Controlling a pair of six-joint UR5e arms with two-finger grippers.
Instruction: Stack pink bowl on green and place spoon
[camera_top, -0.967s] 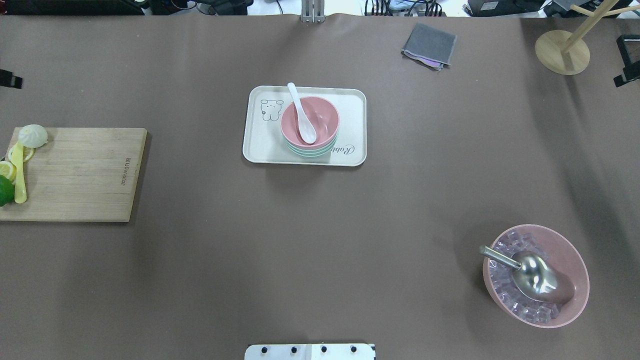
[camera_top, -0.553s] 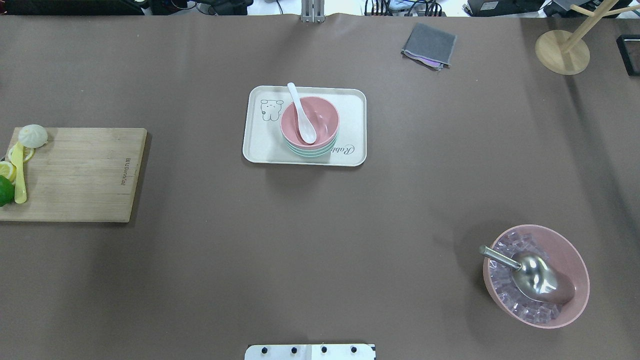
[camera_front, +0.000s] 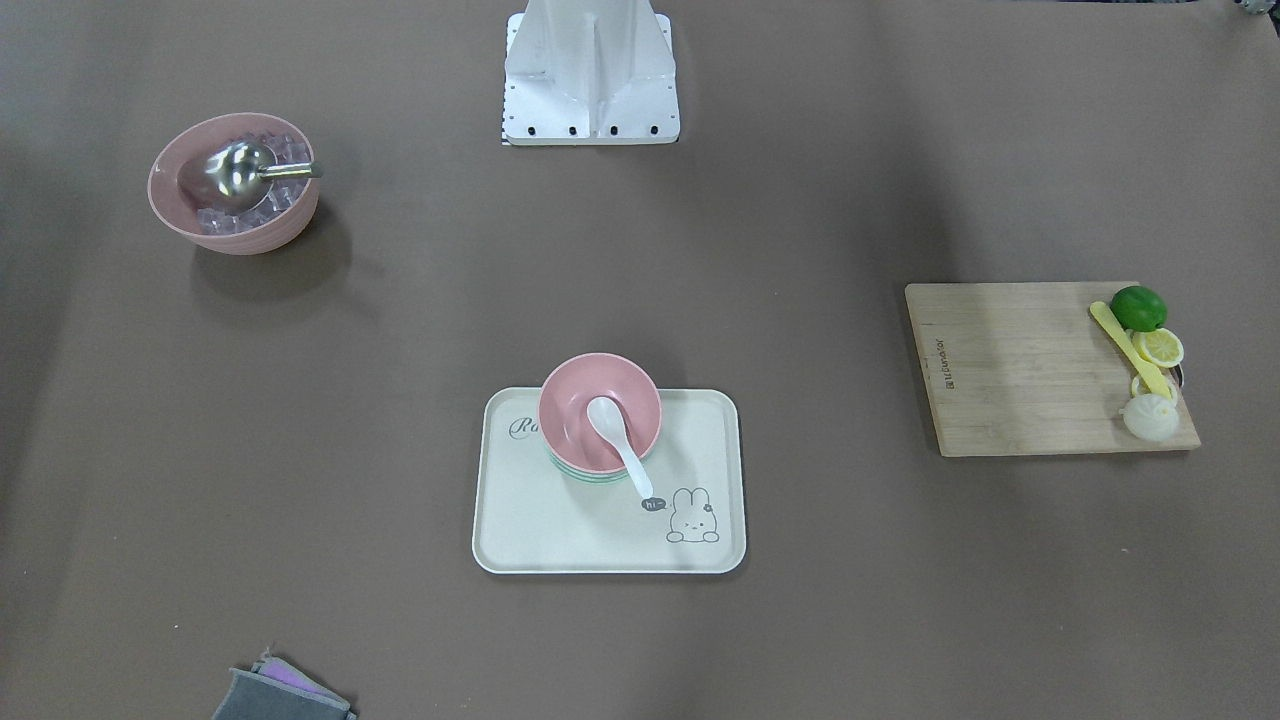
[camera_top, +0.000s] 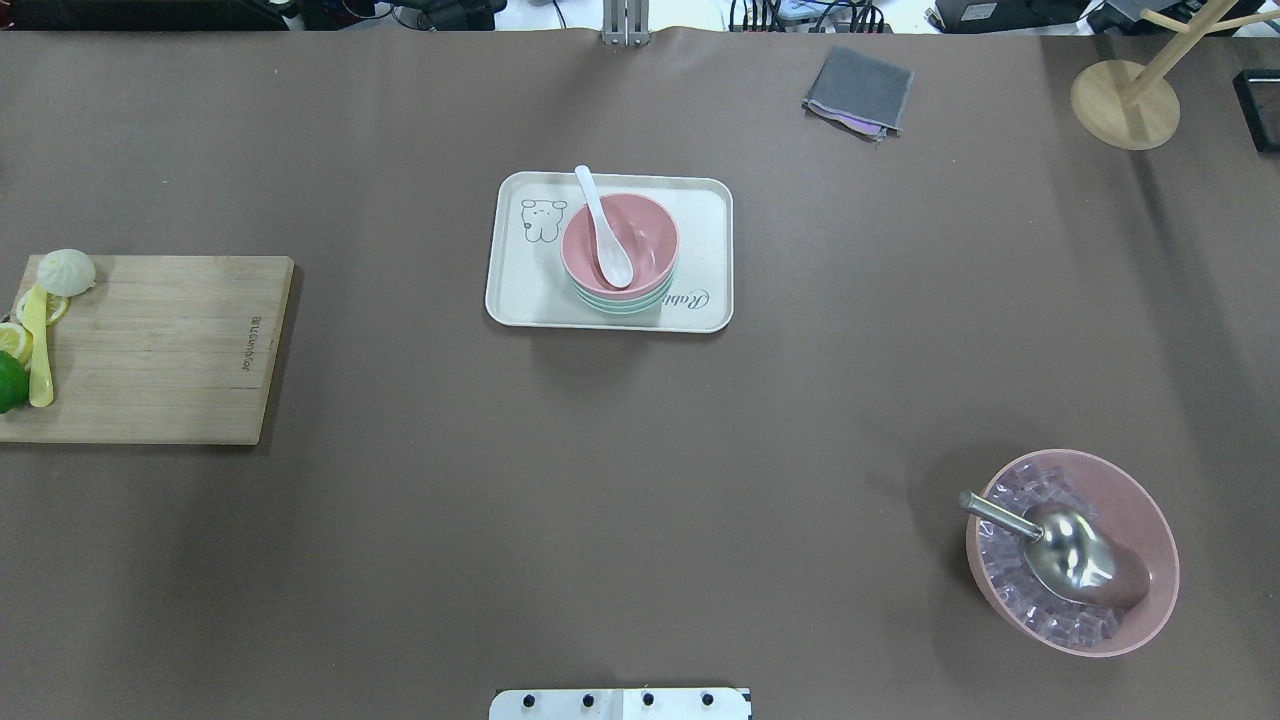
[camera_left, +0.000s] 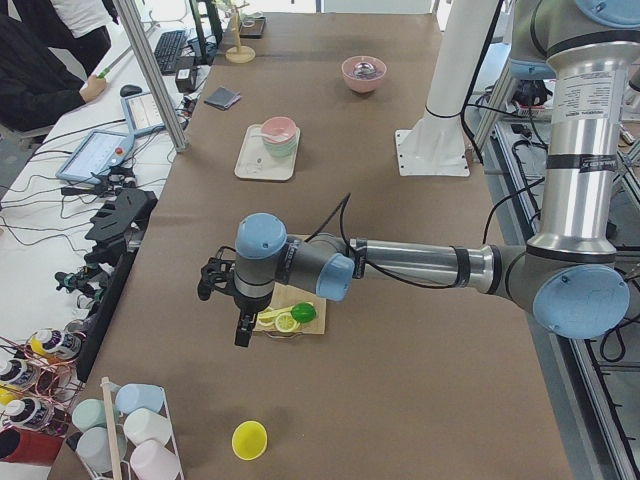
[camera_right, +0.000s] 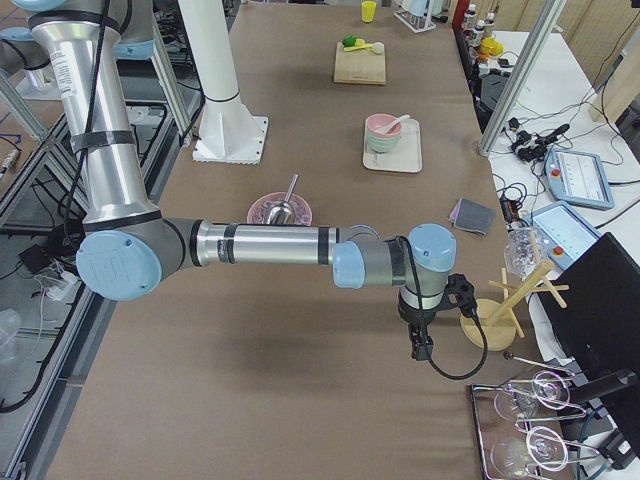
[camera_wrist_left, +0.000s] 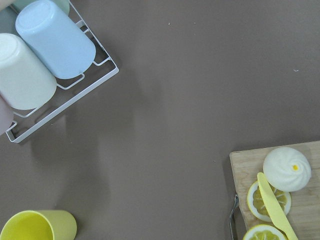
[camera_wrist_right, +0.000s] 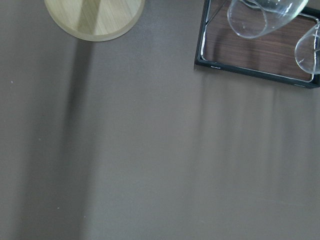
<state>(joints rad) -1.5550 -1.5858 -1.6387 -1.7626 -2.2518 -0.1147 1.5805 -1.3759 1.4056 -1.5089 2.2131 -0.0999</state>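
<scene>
The pink bowl (camera_top: 645, 240) sits nested on the green bowl (camera_top: 622, 304) on a cream tray (camera_top: 705, 205) at the table's middle. A white spoon (camera_top: 603, 225) lies in the pink bowl, its handle over the far-left rim. The stack also shows in the front-facing view (camera_front: 570, 415). My left gripper (camera_left: 222, 288) hangs past the cutting board at the table's left end. My right gripper (camera_right: 420, 340) hangs near the wooden stand at the right end. Both are far from the tray, show only in the side views, and I cannot tell if they are open or shut.
A cutting board (camera_top: 160, 350) with lime, lemon slices, a yellow knife and a bun lies at left. A large pink bowl of ice with a metal scoop (camera_top: 1070, 550) stands near right. A grey cloth (camera_top: 860, 90), a wooden stand (camera_top: 1125, 105), a cup rack (camera_wrist_left: 40, 60), a yellow cup (camera_wrist_left: 35, 227) and a glass tray (camera_wrist_right: 260, 55) sit at the edges.
The black gripper parts seen at the overhead view's left and right edges have moved out of that view. The bowls, spoon and tray have not moved.
</scene>
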